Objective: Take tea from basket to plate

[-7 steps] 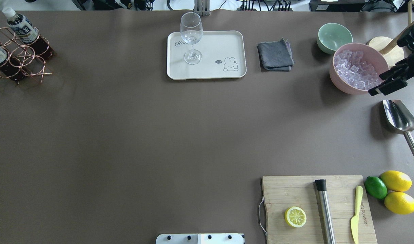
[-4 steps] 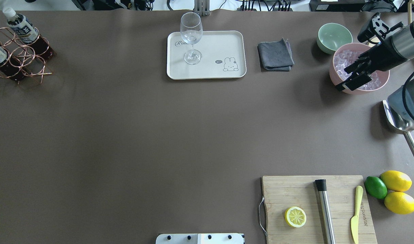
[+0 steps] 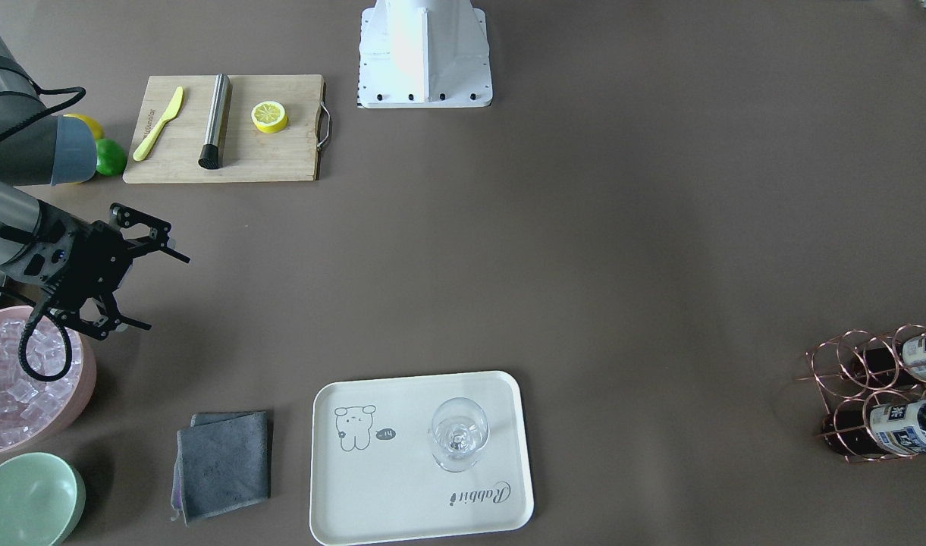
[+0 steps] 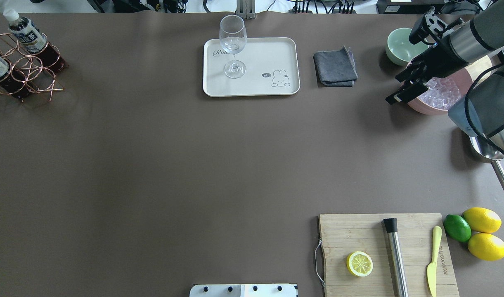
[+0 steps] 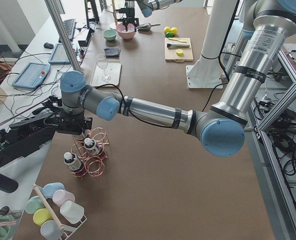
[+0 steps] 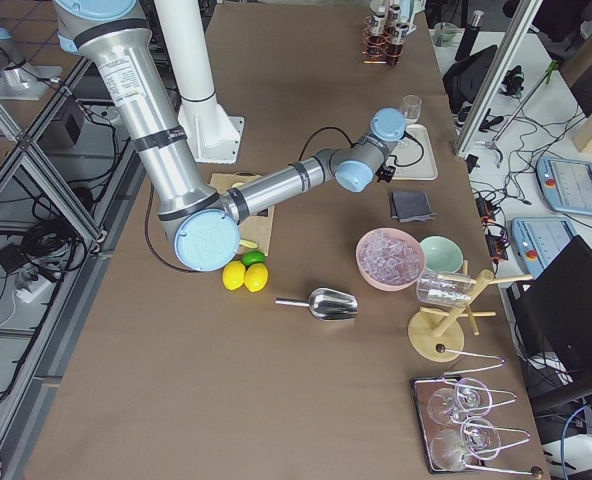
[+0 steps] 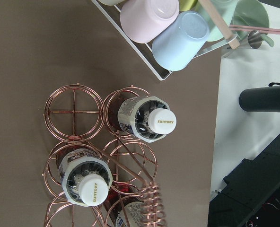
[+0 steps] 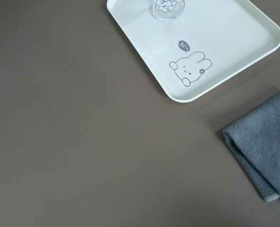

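We see the right hand (image 3: 167, 294) spread wide, empty, near the pink ice bowl (image 3: 89, 379). The left hand (image 5: 72, 129) is over the basket (image 7: 74, 112); it's wide open, but we can't tell if it's moving. The tea bottles (image 7: 149, 120) sit in basket cells, well apart from the plate (image 4: 272, 53).

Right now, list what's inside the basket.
Two capped tea bottles fill two cells; a third shows partly under the handle. Three cells are empty; some are partly cut off.

overhead & front cams look down from opp. sides, sharing plate (image 4: 272, 53).
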Robot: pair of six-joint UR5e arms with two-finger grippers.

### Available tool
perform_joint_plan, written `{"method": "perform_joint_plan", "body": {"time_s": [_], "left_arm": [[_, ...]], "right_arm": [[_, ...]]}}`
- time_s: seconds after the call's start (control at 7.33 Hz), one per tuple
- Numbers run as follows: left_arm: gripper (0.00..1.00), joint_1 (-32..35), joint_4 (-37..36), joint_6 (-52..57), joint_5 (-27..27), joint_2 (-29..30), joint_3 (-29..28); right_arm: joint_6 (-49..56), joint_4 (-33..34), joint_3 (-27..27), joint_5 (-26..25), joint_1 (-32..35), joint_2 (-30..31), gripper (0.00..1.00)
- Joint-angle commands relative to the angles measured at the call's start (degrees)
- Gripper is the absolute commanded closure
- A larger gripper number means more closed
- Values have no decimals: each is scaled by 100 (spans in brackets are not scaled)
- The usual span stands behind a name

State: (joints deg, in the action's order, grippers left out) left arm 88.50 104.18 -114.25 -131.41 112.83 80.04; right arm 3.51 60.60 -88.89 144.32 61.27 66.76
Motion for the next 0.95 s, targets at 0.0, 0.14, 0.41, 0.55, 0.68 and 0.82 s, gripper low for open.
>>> {"method": "perform_joint_plan", "body": {"time_s": [0.0, 0.14, 0.41, 0.55, 0.68, 0.82], "left_arm": [[40, -166, 41, -237, 10, 28, -15], [57, -167, 32, -247, 1, 28, -15], [100, -167, 32, -221, 1, -24, 20], [100, -97, -3, -177, 1, 19, 29], [100, -9, -46, -168, -17, 72, 116], [100, 18, -308, -177, -25, 63, 544]], "right_arm": [[0, -701, -6, 34, -202, -233, 0], [-26, -1221, -49, 191, -203, -173, 0], [-9, -1610, -67, 394, -422, -242, 0], [-17, -2326, -41, 429, -449, -173, 0], [-17, -2447, -41, 465, -449, -189, 0], [-35, -2439, -32, 465, -449, -233, 0]]}}
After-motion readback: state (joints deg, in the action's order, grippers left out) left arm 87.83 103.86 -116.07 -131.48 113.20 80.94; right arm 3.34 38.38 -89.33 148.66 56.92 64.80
